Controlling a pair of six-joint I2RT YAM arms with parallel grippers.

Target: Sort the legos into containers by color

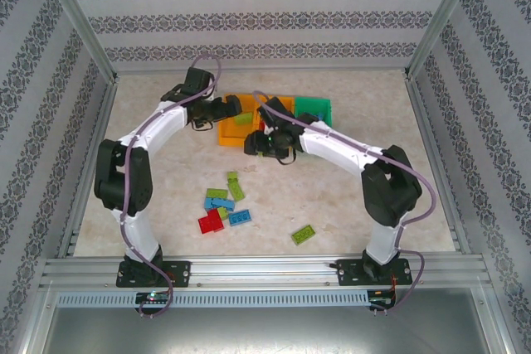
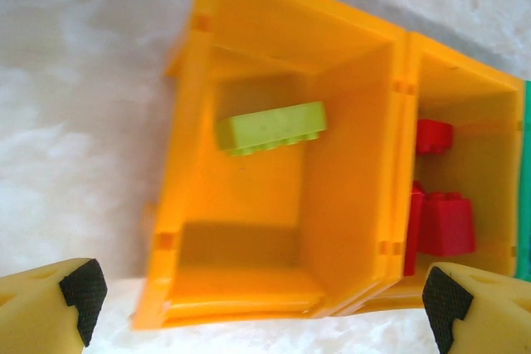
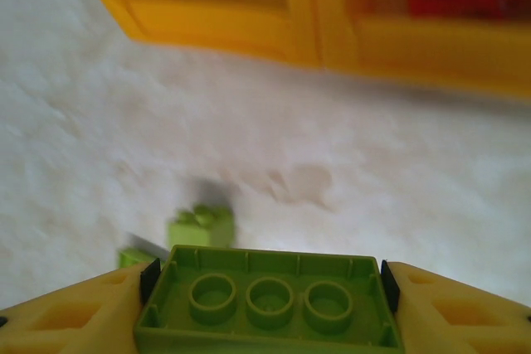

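Right gripper [image 3: 267,281] clamps a green lego [image 3: 274,321] near the bins [image 3: 224,26]. Left gripper [image 2: 265,304] gapes empty over an orange bin [image 2: 348,163] holding one green brick [image 2: 272,128], with reds [image 2: 444,221] next door. A loose cluster [image 1: 222,205] remains on the bench [image 1: 166,163], so sorting looks about midway.

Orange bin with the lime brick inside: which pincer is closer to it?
Left. The left pincer hovers open right above that orange bin. The right pincer, gripping another lime brick, sits short of the bins with bare table between.
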